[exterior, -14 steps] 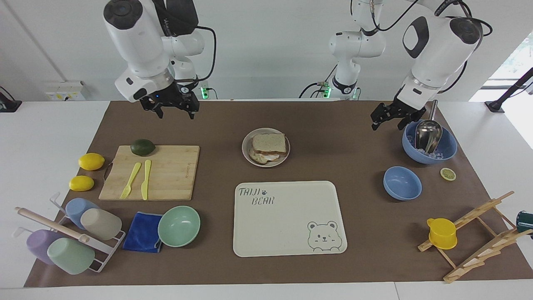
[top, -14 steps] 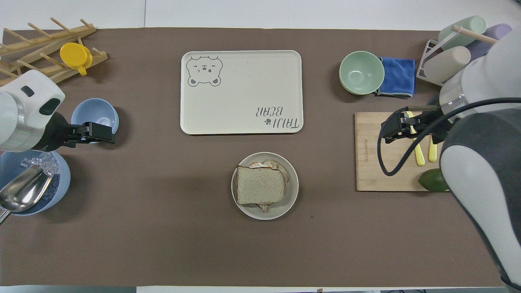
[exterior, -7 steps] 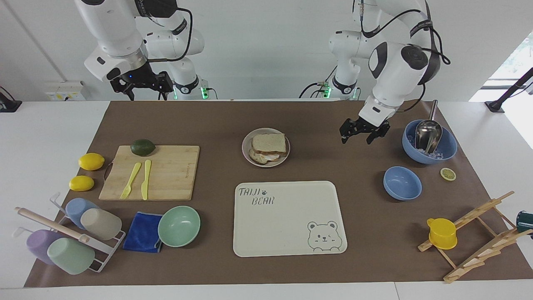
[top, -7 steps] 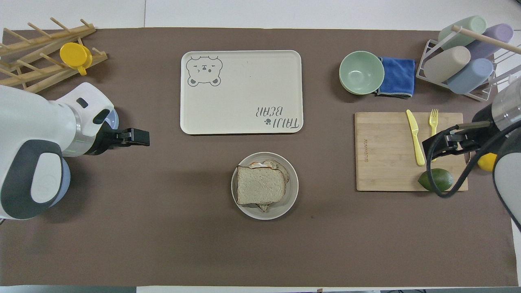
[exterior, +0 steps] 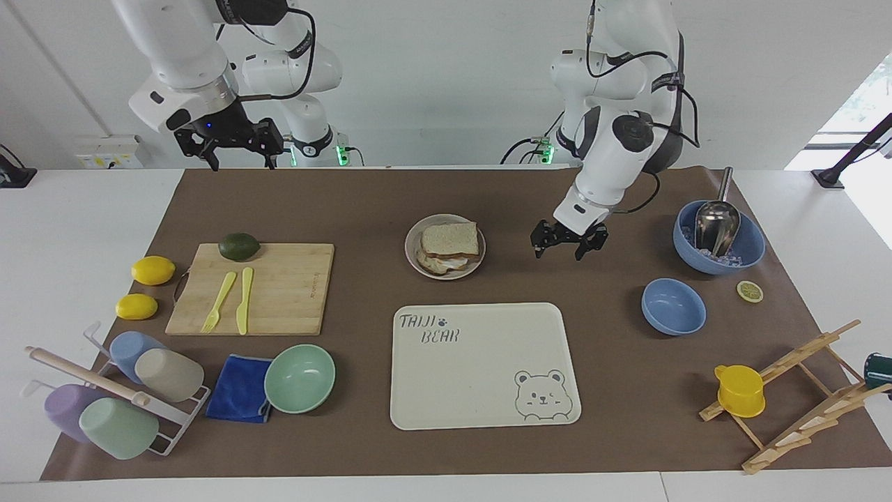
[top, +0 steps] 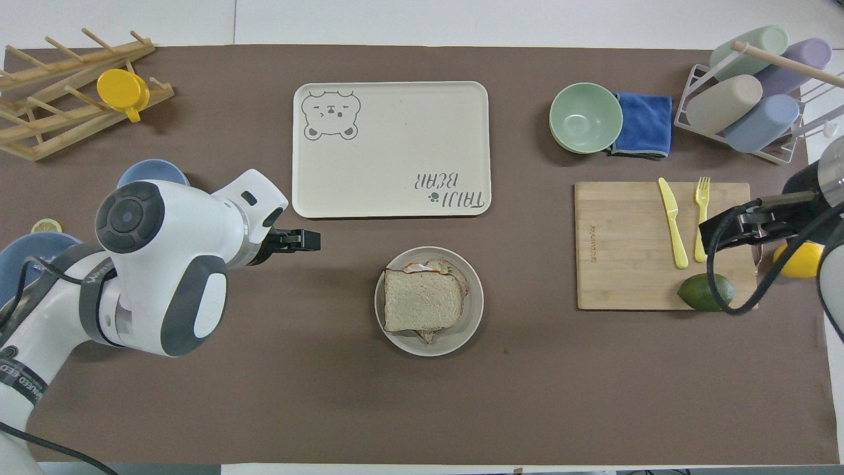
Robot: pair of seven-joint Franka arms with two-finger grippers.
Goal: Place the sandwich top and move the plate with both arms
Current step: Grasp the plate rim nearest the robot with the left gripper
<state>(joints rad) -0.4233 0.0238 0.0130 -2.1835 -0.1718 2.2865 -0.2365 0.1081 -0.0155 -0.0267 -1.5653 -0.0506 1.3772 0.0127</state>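
Brown paper covers most of the table, and roughly in its middle, a bit toward the robots' edge, sits the small round off-white plate (exterior: 480,263) with the sandwich on it. The squarish speckled bread slice with a brown crust (exterior: 451,239) is already lying on top of the stack, with a bit of egg white poking out underneath.

The left arm's black two-finger gripper (exterior: 568,240) hangs low over bare brown paper just beside the plate, on the left arm's side, not touching it. Fingers are spread apart with nothing between them. The right arm's black gripper (exterior: 231,143) is up high over the robots' edge of the table near the right arm's corner, still moving, fingers also apart and empty.

Other stuff: the cream rectangular bear tray (exterior: 483,364) lies farther from the robots than the plate. The bamboo cutting board (exterior: 279,289) with a yellow plastic fork (exterior: 219,302) and knife (exterior: 244,300) sits toward the right arm's end, a dark green avocado (exterior: 239,246) at its edge. The big blue bowl with ice and a metal scoop (exterior: 718,238) is toward the left arm's end.
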